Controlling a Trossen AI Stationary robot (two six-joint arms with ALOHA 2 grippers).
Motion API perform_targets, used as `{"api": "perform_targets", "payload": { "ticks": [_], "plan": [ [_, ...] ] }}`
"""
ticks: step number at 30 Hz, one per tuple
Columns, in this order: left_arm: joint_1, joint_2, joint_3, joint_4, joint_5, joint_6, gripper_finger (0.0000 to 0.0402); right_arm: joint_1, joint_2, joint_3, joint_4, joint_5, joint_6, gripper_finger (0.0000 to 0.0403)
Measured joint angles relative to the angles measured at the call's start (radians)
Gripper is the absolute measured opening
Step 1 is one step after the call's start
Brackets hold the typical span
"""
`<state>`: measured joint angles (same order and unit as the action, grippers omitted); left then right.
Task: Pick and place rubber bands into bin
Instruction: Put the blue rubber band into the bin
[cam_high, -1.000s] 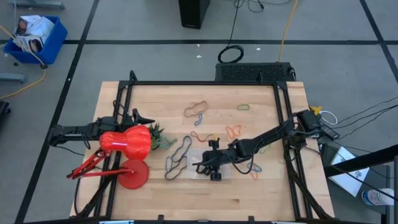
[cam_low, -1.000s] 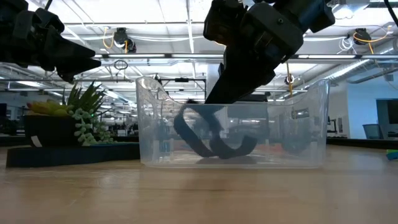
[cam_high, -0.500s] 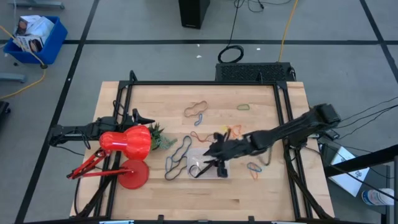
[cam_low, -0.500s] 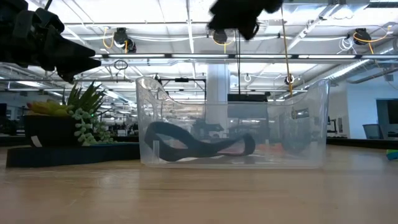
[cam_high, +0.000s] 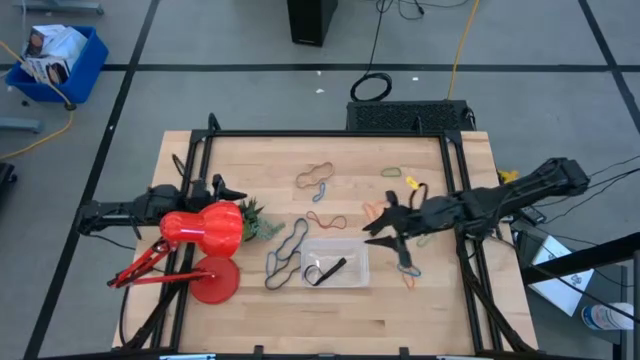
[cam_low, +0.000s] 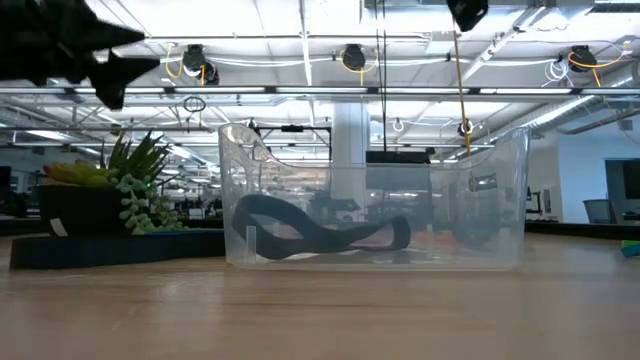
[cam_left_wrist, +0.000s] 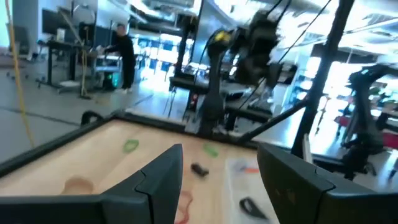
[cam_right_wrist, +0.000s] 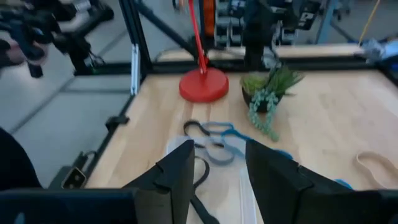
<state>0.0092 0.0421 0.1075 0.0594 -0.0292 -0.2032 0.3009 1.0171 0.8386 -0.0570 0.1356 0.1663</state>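
Observation:
The clear bin (cam_high: 352, 262) stands on the table near its front middle; it also shows in the low view (cam_low: 480, 200). One black rubber band (cam_high: 325, 270) lies on its floor (cam_low: 320, 236). Other rubber bands lie loose on the table: tan (cam_high: 318, 172), green (cam_high: 392, 172), orange (cam_high: 376, 210), a long black and blue one (cam_high: 289, 250), blue (cam_high: 408, 268). My right gripper (cam_high: 375, 230) is open and empty, above the table just right of the bin (cam_right_wrist: 217, 180). My left gripper (cam_high: 238, 190) is open and empty at the left, beside the lamp (cam_left_wrist: 217, 180).
A red desk lamp (cam_high: 205, 235) and a small potted plant (cam_high: 258, 222) stand left of the bin. Black frame rails (cam_high: 455, 190) run along the table's sides. A blue crate (cam_high: 55, 55) and a black cable coil (cam_high: 372, 88) lie on the floor beyond the table.
My right gripper has let go of the black rubber band inside the bin, risen out of it and drawn back toward the table's right edge. The band has dropped and lies flat on the bin's floor.

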Motion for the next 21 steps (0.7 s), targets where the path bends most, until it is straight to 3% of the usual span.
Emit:
{"api": "perform_targets", "payload": {
  "ticks": [8, 16, 21],
  "plan": [
    [-0.007, 0.288, 0.228, -0.113, -0.014, 0.07, 0.0214, 0.0, -0.159, -0.194, 0.183, 0.001, -0.074, 0.0141],
    [-0.047, 0.665, 0.661, -0.602, -0.043, 0.101, 0.0214, 0.0, -0.255, -0.277, 0.178, -0.004, -0.051, 0.0141],
    [-0.103, 0.877, 0.841, -0.802, -0.044, 0.115, 0.0213, 0.0, -0.289, -0.318, 0.172, -0.005, -0.051, 0.0141]
  ]
}}
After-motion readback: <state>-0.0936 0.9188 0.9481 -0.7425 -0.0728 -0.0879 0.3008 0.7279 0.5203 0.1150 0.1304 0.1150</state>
